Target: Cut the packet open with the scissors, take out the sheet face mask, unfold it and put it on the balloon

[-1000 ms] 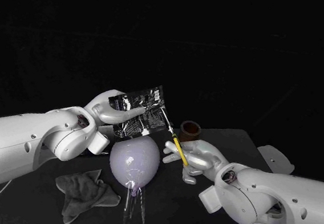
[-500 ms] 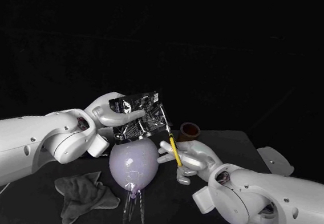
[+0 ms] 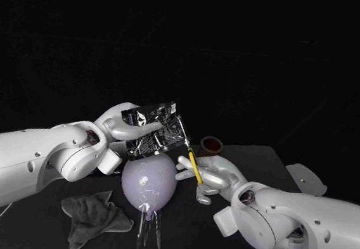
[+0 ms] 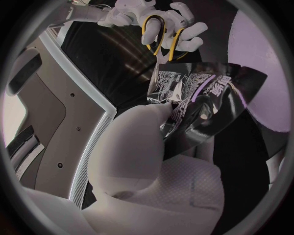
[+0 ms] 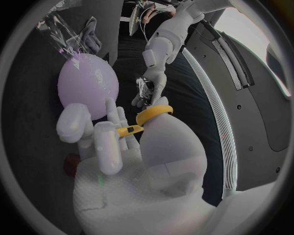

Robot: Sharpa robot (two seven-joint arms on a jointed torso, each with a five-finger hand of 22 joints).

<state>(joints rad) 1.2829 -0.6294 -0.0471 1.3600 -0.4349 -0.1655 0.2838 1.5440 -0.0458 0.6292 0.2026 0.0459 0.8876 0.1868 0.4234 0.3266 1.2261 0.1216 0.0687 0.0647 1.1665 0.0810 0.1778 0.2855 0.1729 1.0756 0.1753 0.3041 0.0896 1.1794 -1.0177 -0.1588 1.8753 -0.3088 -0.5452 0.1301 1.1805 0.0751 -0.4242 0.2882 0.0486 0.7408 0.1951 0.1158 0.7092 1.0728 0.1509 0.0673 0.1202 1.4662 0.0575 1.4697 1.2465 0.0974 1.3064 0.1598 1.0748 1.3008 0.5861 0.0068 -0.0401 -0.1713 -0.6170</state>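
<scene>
Scissors (image 3: 194, 166) nearer packet (image 3: 168, 133), L hand (image 3: 120, 125) grips packet

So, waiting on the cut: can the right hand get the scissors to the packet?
Likely yes: the left hand holds the packet above the balloon, and the right hand has the scissors at its edge.

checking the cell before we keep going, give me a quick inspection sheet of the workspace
surface: black table, dry as far as can be seen
job's things: packet held up above the balloon; yellow-handled scissors with blades at the packet's edge; balloon sits on a clear stand; no mask out yet
clutter: grey cloth beside the stand; small brown cup behind the hands
grippers: left hand grips the packet; right hand holds the scissors
cables: thin white ones below both arms
surroundings: dark backdrop
</scene>
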